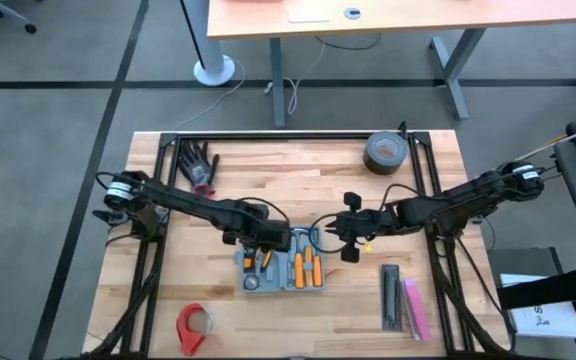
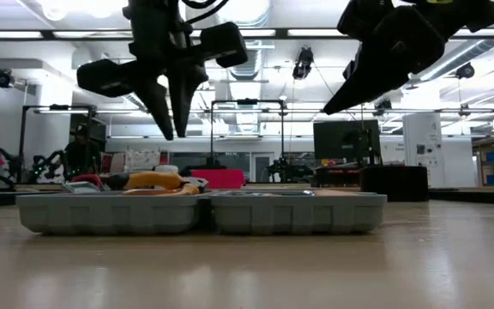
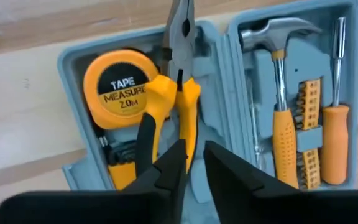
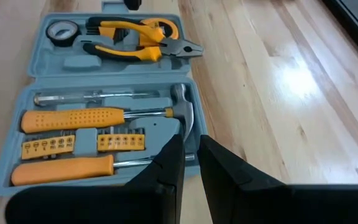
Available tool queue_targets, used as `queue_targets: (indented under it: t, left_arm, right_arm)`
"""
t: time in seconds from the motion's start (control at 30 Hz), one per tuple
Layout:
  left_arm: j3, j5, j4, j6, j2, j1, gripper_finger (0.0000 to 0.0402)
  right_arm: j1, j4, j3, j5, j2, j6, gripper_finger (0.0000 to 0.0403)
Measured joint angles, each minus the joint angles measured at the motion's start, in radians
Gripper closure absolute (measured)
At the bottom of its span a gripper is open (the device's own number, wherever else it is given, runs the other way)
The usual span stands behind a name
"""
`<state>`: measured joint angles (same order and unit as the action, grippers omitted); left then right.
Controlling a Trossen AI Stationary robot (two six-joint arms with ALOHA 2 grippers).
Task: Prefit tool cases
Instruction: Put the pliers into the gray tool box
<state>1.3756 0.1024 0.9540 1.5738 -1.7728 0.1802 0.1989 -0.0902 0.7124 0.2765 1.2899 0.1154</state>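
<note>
Blue-grey plastic tool case (image 1: 282, 270), lying open near the middle of the worktop's (image 1: 298, 180) front half in the high view, left gripper (image 1: 268, 240) over its rear edge, right gripper (image 1: 348, 237) beside its rear right corner. Low view: both hang clear above it. Wrist views: left claw's fingers (image 3: 169, 171) slightly parted and empty over the pliers (image 3: 173, 93); right's (image 4: 173, 165) nearly closed, empty; case likely stiff, light, slick—best taken by a rim.

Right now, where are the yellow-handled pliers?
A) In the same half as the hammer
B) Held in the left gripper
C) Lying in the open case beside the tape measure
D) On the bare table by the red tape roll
C: the pliers lie in the open case against the tape measure, with the left gripper hovering above and holding nothing.
</note>
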Motion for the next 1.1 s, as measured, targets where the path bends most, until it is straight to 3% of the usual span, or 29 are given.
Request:
queue_targets:
  t: [0.43, 0.73, 1.1]
  left_arm:
    - [0.002, -0.064, 0.009, -0.023, -0.087, 0.0, 0.0235]
    - [-0.002, -0.049, 0.089, -0.024, -0.087, 0.0, 0.0241]
    - [-0.003, -0.04, 0.066, -0.04, -0.087, 0.0, 0.0248]
  right_arm:
    - [0.0, 0.003, 0.0, 0.0, 0.0, 0.002, 0.0371]
    - [0.002, 0.003, -0.002, -0.007, 0.0, 0.005, 0.0371]
    - [0.002, 0.005, -0.003, -0.015, 0.0, 0.005, 0.0371]
